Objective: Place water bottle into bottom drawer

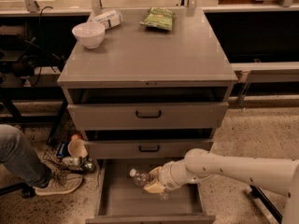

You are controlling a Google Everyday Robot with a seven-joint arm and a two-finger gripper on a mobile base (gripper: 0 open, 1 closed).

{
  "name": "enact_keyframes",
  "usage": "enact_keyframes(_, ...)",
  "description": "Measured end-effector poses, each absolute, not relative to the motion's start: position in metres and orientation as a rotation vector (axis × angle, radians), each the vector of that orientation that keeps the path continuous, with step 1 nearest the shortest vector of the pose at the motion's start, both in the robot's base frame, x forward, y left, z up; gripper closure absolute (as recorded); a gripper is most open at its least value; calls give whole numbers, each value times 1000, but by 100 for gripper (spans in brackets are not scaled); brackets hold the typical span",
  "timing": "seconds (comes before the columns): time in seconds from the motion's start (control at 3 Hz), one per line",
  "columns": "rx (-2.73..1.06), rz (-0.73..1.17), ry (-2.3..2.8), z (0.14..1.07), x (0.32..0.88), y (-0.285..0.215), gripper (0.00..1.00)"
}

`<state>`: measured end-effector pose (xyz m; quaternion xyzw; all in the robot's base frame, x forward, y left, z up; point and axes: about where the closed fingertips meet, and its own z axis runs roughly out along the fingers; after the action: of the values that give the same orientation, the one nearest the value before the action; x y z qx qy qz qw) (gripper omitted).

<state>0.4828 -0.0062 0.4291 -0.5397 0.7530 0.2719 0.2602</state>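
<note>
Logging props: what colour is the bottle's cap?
White cap, camera view; gripper holds water bottle over bottom drawer.

The small, clear, crinkled plastic water bottle (140, 177) with a white cap lies tilted, cap pointing left. Its body is clasped by the tan-fingered pincer (156, 181), over the wide grey metal bottom drawer (117, 200). This drawer, the lowest of 3, stands pulled out, its plain grey floor showing. Whether the bottle touches that floor cannot be told.

gripper (153, 180) over bottom drawer (117, 202), jaws clasp, hide water bottle (139, 177) middle | person (18, 157) cut off left
</note>
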Motion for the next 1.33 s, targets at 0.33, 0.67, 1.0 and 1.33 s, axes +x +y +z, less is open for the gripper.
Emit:
enact_keyframes(0.33,-1485,713,2004,362,510,4,100)
enact_keyframes(0.67,-1500,737,2004,312,533,20,100)
enact_keyframes(1.0,-1500,738,2004,312,533,20,100)
enact_keyframes(1.33,-1557,689,2048,274,535,22,100)
